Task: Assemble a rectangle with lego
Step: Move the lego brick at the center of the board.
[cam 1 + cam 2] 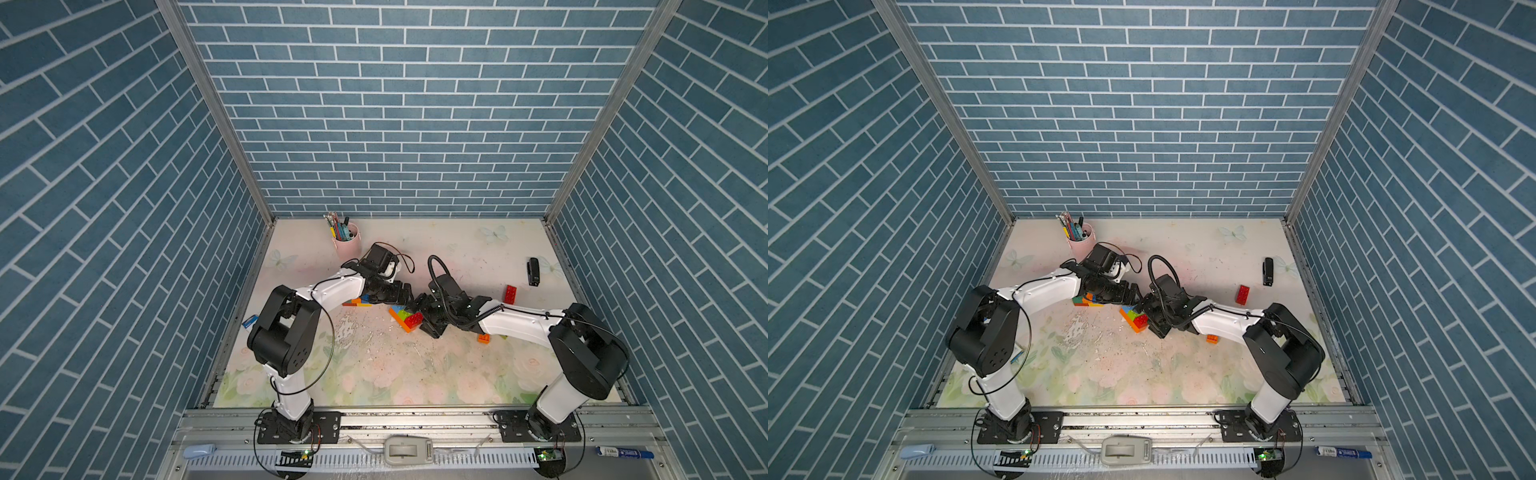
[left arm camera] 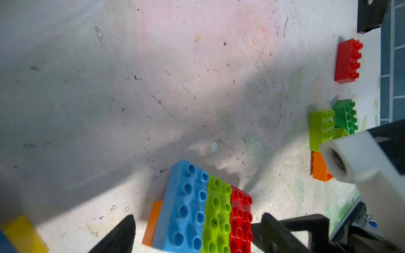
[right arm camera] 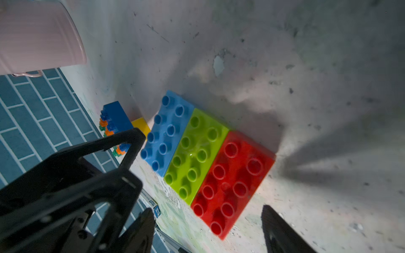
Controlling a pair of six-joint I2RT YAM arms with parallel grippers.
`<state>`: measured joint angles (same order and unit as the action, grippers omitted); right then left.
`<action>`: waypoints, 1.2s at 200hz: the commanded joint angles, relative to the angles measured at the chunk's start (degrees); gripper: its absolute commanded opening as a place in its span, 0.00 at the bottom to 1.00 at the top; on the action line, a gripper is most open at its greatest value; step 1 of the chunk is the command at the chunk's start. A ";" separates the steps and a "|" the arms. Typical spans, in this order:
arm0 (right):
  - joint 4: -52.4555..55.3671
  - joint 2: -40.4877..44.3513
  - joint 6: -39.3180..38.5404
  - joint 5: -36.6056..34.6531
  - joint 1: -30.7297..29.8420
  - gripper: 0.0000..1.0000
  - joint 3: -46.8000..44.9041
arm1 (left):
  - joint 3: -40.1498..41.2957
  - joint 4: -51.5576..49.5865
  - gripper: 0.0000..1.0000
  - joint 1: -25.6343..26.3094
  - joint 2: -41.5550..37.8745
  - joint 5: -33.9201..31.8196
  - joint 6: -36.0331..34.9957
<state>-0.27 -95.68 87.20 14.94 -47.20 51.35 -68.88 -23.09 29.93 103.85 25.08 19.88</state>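
Note:
A flat block of joined lego (image 2: 203,210), blue, lime and red bricks side by side with an orange one (image 2: 153,219) under the blue edge, lies mid-table (image 1: 406,318). My left gripper (image 2: 198,230) is open and straddles one end of it, with gaps on both sides. From the opposite side, my right gripper (image 3: 208,219) stands open around the red brick's (image 3: 232,179) end, touching nothing. In both top views the two grippers (image 1: 409,295) (image 1: 1144,308) meet over the block. A second cluster of bricks (image 1: 358,302) sits partly hidden under the left arm.
A loose red brick (image 1: 510,294) and a black stapler (image 1: 533,271) lie at the right. An orange brick (image 1: 483,338) peeks from under the right arm; lime (image 2: 320,129) and dark green (image 2: 346,116) bricks sit beside it. A pink pen cup (image 1: 346,245) stands at the back.

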 commanded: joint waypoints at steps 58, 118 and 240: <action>-2.13 -3.46 -2.26 0.27 0.65 0.71 1.54 | 2.22 3.51 0.70 0.47 1.08 5.04 1.22; 6.02 -3.20 -12.09 -0.17 0.80 0.63 4.66 | 8.00 6.10 0.55 0.39 -2.95 5.59 2.44; 17.27 -1.90 -33.34 -2.79 -2.22 0.42 4.10 | 23.27 14.22 0.62 0.44 -15.98 3.18 9.53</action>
<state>11.55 -98.08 59.64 14.76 -48.23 55.90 -47.92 -9.63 30.04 89.69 29.50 28.45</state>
